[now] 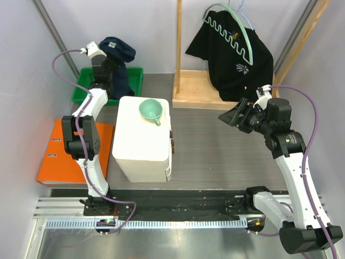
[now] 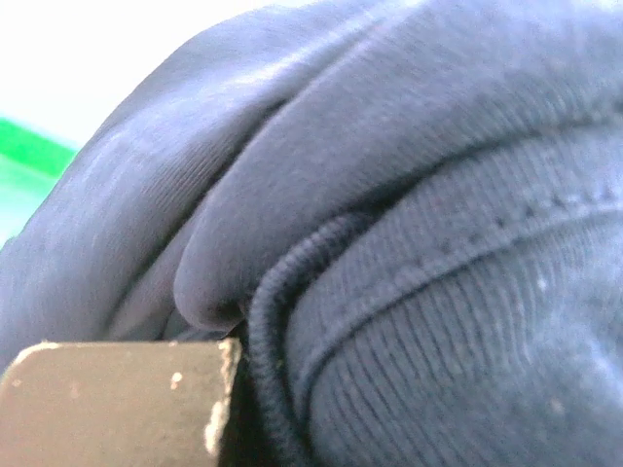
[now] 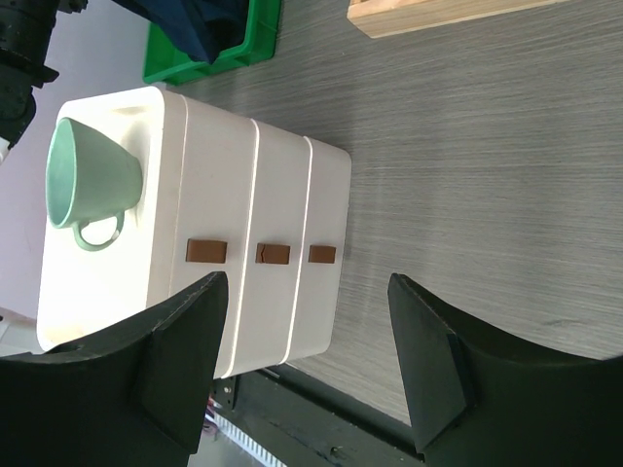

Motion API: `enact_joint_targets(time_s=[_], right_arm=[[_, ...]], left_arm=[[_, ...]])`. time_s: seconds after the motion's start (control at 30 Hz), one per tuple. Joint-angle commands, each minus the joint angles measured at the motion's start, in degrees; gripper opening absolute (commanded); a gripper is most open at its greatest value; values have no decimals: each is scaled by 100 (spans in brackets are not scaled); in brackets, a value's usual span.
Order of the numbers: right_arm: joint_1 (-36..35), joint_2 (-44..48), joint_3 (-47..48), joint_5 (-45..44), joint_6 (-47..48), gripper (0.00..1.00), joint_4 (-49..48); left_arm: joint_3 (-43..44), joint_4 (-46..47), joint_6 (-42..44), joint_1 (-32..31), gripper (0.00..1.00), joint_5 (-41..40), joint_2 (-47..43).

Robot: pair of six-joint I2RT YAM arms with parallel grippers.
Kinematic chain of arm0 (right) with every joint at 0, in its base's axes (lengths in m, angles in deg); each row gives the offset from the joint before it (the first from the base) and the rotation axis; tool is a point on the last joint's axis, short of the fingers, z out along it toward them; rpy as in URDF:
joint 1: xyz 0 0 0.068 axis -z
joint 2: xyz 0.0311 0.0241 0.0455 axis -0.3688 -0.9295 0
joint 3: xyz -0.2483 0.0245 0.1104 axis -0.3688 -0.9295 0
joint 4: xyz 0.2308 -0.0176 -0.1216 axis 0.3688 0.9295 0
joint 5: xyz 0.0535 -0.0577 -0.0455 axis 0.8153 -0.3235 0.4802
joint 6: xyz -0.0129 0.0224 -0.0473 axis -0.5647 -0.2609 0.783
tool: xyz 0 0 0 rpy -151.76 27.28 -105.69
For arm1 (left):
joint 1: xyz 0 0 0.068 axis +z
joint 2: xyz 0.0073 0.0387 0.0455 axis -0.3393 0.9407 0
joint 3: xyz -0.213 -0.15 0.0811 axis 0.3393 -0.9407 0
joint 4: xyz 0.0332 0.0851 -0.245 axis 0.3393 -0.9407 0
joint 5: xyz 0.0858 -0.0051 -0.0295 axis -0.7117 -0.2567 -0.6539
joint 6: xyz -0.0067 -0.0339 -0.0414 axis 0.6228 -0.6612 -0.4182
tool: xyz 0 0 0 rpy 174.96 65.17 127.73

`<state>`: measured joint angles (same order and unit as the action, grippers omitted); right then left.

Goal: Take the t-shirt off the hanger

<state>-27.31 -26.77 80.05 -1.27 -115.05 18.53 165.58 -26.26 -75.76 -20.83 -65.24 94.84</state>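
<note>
T-shirt (image 1: 232, 59): black, hung on the blue hanger (image 1: 246, 35), between the posts of the wooden rack (image 1: 178, 48) and above its base.
Handling: by my judgement light, limp cloth. It should stretch and drag over the hanger's ends rather than slip free, and nothing about it is fragile.
Hold: a pinched fold at the lower hem or a sleeve edge, the part hanging nearest the rack's front.
Axis: long axis runs from collar to hem. Collar points up at the hanger, hem toward the rack's base, and the whole hangs askew.
Right gripper (image 3: 307, 292): jaws spread, empty, just in front of the rack's base.
Left gripper (image 1: 109, 60): well left of the rack, pressed into a navy garment (image 1: 119, 51). Only one finger shows, but the jaws are clamped on the cloth.
</note>
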Motion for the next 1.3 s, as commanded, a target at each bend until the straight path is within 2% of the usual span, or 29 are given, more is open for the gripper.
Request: enact_joint_targets(time_s=[0.0,0.2,0.27,0.33,0.37,0.43,0.47,0.5,0.53,0.57,0.63,0.67,0.7,0.73,0.8,0.83,0.87,0.97,1.07,1.1,1.13,1.17,1.27], right_arm=[[-39,51,-58,102,80,72,-306],[-48,7,-76,103,89,72,-333],[-48,-11,-85,103,89,72,-333],[-48,-11,-120,102,107,72,-324],[-39,-11,-128,85,115,72,-333],[-39,-28,-155,85,107,72,-342],[-48,-20,-146,76,107,72,-342],[-48,-46,-155,94,107,72,-350],[-48,-63,-146,102,107,72,-351],[-48,-55,-146,111,98,72,-368],[-48,-37,-146,111,98,72,-368],[-48,-11,-155,103,98,72,-368],[-48,24,-164,111,98,72,-368],[-48,42,-172,120,98,72,-359],[-48,77,-199,120,89,72,-359],[-39,103,-208,129,80,72,-359],[-48,103,-216,146,80,72,-351],[-48,156,-225,164,45,72,-359],[-48,209,-225,164,36,72,-368],[-48,218,-225,164,28,72,-377],[-48,235,-234,164,28,72,-386],[-57,279,-234,155,28,72,-377],[-57,332,-243,129,-8,73,-386]], left_arm=[[-76,154,153,-85,0,-1307,-234],[-279,31,-453,-85,0,-2072,152],[18,-389,-1198,37,0,-2074,363],[335,-1354,-2005,360,0,-1925,697],[623,-1628,-2610,459,0,-1820,802],[1063,-2383,-2827,556,0,-1634,1161],[1753,-2813,-3027,548,0,-1695,1347],[2160,-3643,-3238,565,0,-1669,1548],[2591,-4156,-3431,678,0,-1565,2029],[3361,-4492,-3851,749,0,-1355,2269],[4068,-5273,-4135,943,0,-678,2943],[4568,-5469,-4258,995,0,-441,3096],[4694,-5610,-4442,1066,0,-221,3202],[4687,-5577,-4453,1136,0,173,3212],[4022,-5297,-4479,1145,0,247,2844],[3627,-5060,-4479,1145,1,264,2642],[2805,-4501,-4505,1137,1,212,2162],[1912,-3891,-4523,1110,5,211,1692],[2145,-3574,-4270,1049,0,745,1743],[2408,-3642,-4129,979,0,904,2031],[3037,-3713,-3919,944,0,1185,2191],[3322,-3826,-3891,900,0,1579,2375],[3571,-3829,-4065,759,0,1881,2658]])
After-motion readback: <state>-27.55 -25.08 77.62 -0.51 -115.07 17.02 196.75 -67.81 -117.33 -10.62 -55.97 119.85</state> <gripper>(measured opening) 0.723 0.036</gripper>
